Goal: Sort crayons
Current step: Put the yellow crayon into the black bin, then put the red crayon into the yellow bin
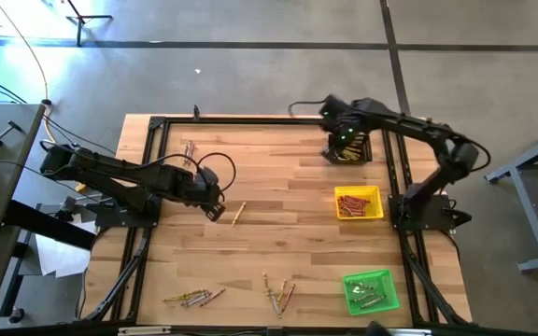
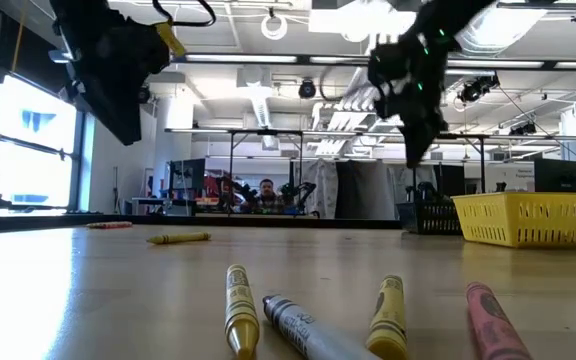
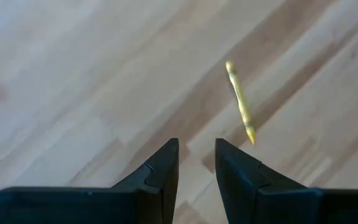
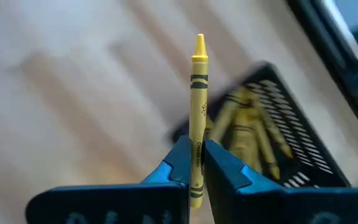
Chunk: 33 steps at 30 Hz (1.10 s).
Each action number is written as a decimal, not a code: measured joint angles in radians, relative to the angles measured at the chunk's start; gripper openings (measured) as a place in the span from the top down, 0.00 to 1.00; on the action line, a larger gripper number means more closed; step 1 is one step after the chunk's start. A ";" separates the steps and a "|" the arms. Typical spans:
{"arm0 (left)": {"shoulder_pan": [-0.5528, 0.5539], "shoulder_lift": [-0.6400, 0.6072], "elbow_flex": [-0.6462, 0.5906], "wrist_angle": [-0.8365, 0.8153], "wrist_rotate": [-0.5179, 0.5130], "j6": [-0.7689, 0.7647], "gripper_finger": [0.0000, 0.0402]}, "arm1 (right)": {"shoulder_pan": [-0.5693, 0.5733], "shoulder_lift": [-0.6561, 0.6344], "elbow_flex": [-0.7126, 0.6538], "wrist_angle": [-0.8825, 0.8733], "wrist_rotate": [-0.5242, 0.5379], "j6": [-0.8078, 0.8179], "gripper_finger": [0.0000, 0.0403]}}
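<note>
We see a wooden table [image 1: 278,177] carrying black [image 1: 348,149], yellow [image 1: 359,203] and green [image 1: 372,290] trays along its right side. Loose crayons [image 1: 278,295] lie scattered near its front edge, with one yellow crayon [image 1: 237,214] mid-table.

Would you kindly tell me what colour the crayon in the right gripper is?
Yellow. The crayon held by the right gripper shows best in the right wrist view.
</note>
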 joint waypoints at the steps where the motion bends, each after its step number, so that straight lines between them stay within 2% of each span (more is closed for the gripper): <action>1: 0.004 0.000 0.000 0.013 -0.014 -0.007 0.78 | -0.033 -0.012 -0.043 0.041 0.009 -0.002 0.96; 6: 0.047 0.000 0.000 0.121 -0.086 -0.016 0.78 | -0.167 -0.027 -0.179 0.100 0.019 -0.055 0.96; 11: 0.109 0.000 0.000 0.258 -0.125 -0.018 0.78 | -0.220 -0.025 -0.232 0.132 0.016 -0.108 0.95; 18: 0.154 0.000 0.000 0.301 -0.110 -0.165 0.78 | -0.225 -0.025 -0.235 0.171 0.015 -0.181 0.82; 24: 0.160 0.000 0.000 0.201 -0.113 -0.270 0.78 | -0.225 -0.025 -0.234 0.234 0.013 -0.202 0.72; 29: 0.177 0.000 0.000 -0.005 -0.117 -0.370 0.78 | -0.225 -0.025 -0.234 0.257 -0.002 -0.197 0.71; 33: 0.244 0.000 0.000 -0.164 -0.120 -0.455 0.78 | -0.224 -0.025 -0.233 0.270 -0.035 -0.196 0.71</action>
